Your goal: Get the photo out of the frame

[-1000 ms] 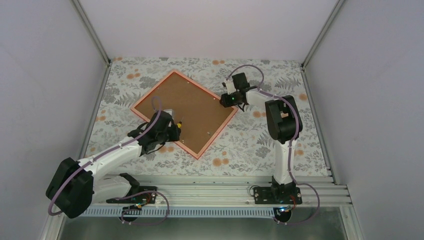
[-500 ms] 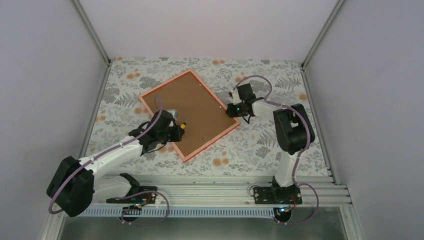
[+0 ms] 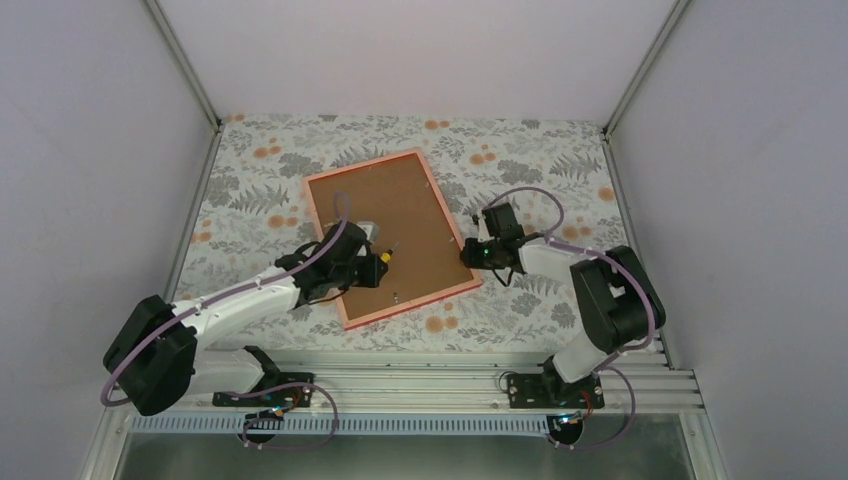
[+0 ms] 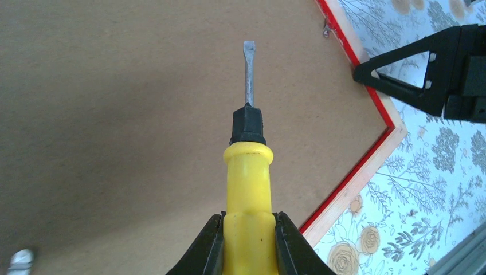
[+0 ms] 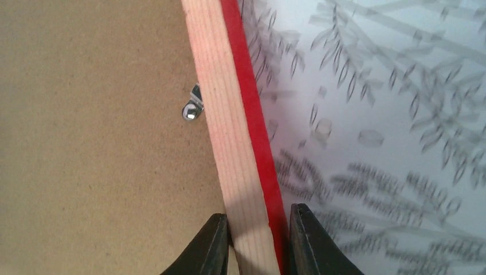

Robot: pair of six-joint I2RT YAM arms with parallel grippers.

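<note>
**Left.** Reaching in from the near-left corner over the flower-patterned bench (image 3: 250,175). Clamping the left claw (image 4: 249,238) on the yellow handle of a flat-blade screwdriver (image 4: 247,166). Pointing the blade away from the wrist, above the brown fibreboard backing (image 3: 385,205). Not resolving whether the tip is touching the board.

**Centre.** Showing the frame (image 3: 408,306) lying rear side up near the middle of the bench. Running its long sides roughly away from the arm bases, with the far end leaning a little to the left. Exposing the thin red outer edge all round the backing. Leaving the photo out of sight in all three views. Carrying a small silver fitting (image 3: 365,228) on the backing, on the near side of the left claw.

**Right.** Closing the right claw (image 5: 255,232) on the right long rail of the frame, close to its near-right corner. Setting one finger on the inner side of the pale wood rail, at the edge of the backing, and the other against the red outer face. Showing a small metal clip (image 5: 193,107) on the backing, touching the rail's inner edge, ahead of the fingers. Resting the right forearm low over the bench, beside the frame.
</note>
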